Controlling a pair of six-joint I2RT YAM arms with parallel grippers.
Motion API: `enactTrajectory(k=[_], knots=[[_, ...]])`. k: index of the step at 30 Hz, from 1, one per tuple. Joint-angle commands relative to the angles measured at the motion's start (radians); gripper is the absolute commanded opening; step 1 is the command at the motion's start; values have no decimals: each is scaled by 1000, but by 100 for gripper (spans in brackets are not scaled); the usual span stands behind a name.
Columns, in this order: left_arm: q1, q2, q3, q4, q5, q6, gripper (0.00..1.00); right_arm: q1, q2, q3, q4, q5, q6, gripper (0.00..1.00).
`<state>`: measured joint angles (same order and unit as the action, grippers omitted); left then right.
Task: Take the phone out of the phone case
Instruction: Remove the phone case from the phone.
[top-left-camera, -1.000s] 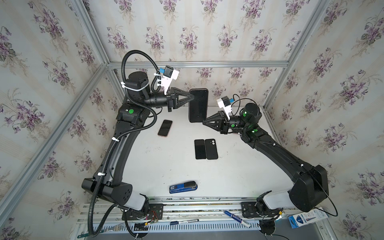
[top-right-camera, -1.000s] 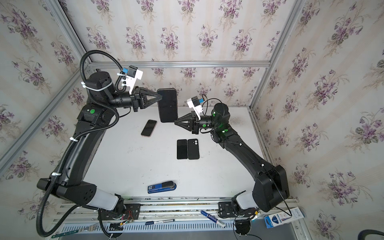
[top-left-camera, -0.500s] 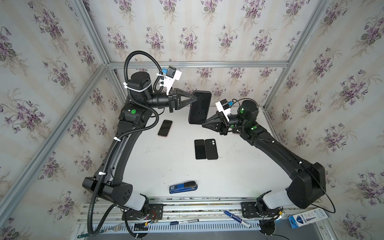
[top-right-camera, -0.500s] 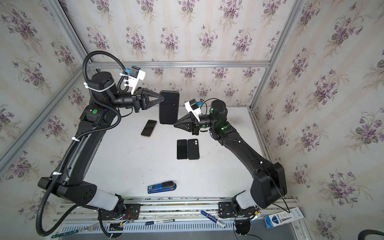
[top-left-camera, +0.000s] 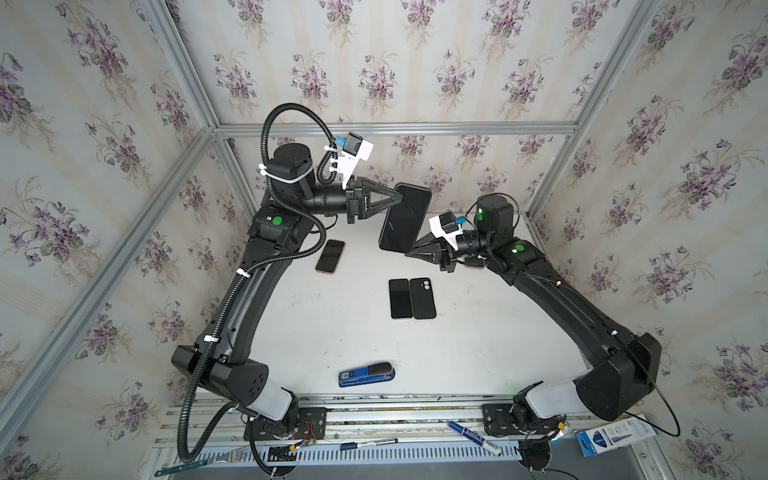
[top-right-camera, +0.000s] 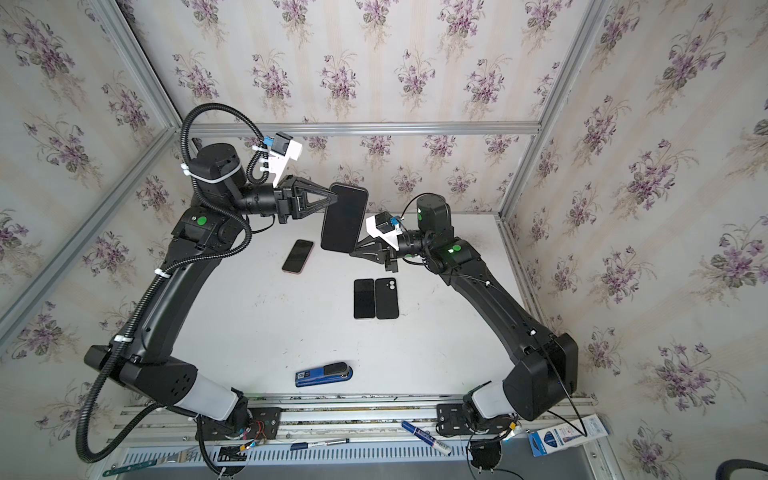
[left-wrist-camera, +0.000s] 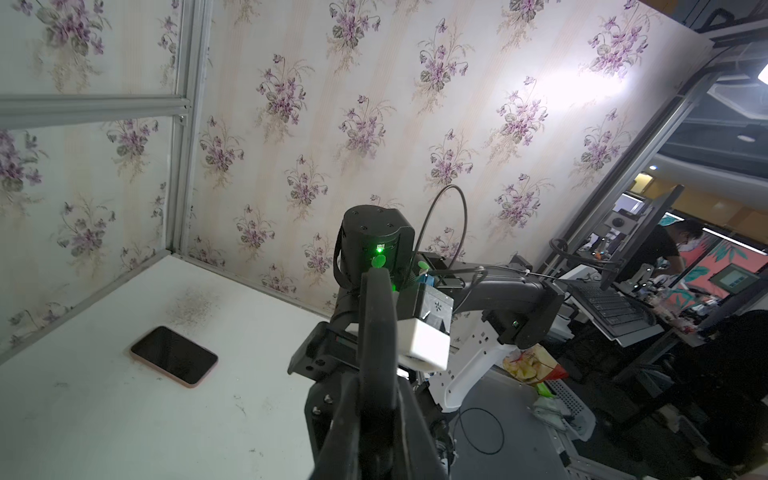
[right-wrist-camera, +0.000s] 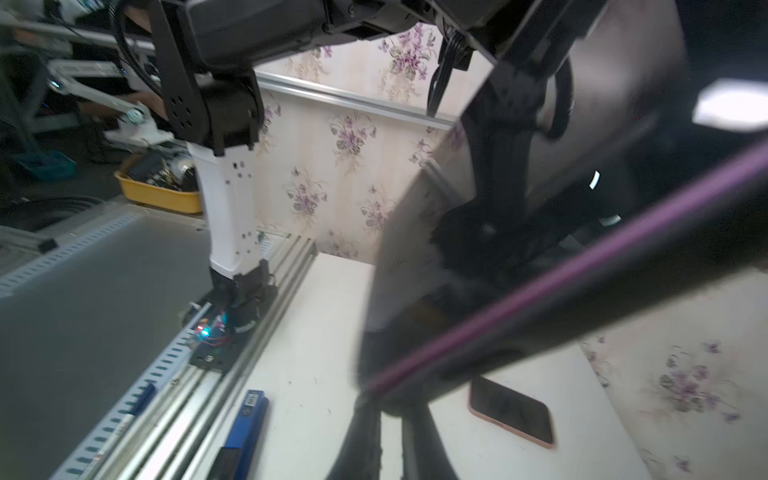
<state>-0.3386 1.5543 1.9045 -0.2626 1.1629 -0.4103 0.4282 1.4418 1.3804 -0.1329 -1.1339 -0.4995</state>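
So the phone (top-left-camera: 405, 218) is up in the air over the back part of the table (top-left-camera: 332, 332), well clear of the surface. It's tilted, with its dark screen facing up in both top views. From there I honestly can't pick the case apart from the handset, it all reads as one black slab.

My left pincer (top-left-camera: 395, 198) is clamped tight on the upper edge of it, near a corner. My right pincer (top-left-camera: 412, 252) is pinched down on the lower corner at the opposite side, so the thing hangs between the two. My left wrist view shows it edge-on. My right wrist view is too blurred to add anything about the grip.

Down on the table there's a pink-edged phone (top-left-camera: 330, 256) lying flat, screen up, on my left side. Nearer the middle is a black phone (top-left-camera: 400, 298), face up, touching a black piece with a camera ring (top-left-camera: 422, 298). Whether that one's a case or a phone back, I can't tell. A blue stapler (top-left-camera: 366, 374) sits near the front edge, well apart from everything else.
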Motion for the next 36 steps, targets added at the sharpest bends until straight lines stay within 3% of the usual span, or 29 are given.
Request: enactTrajectory(k=[1,5,9,16,20,24,28,36], knots=[[-7,-2,11,57,45,-73,0,0,-10,2,-26,140,-111,11],[-7,3,22,57,43,-79,0,0,-39,-33,-4,237,-156,12],[-4,0,21,57,24,-73,0,-8,-102,-143,137,311,-59,19],[10,-20,27,61,-124,-101,0,-41,-217,-330,415,438,396,49],[10,-16,26,87,-250,-228,0,-42,-261,-351,480,505,766,52],[12,-10,-19,121,-375,-421,0,-43,-239,-301,442,430,1093,53],[11,-21,-114,200,-430,-583,0,-39,-221,-361,682,393,1400,53],[11,-20,-249,347,-449,-740,0,12,-263,-454,716,447,1464,54]])
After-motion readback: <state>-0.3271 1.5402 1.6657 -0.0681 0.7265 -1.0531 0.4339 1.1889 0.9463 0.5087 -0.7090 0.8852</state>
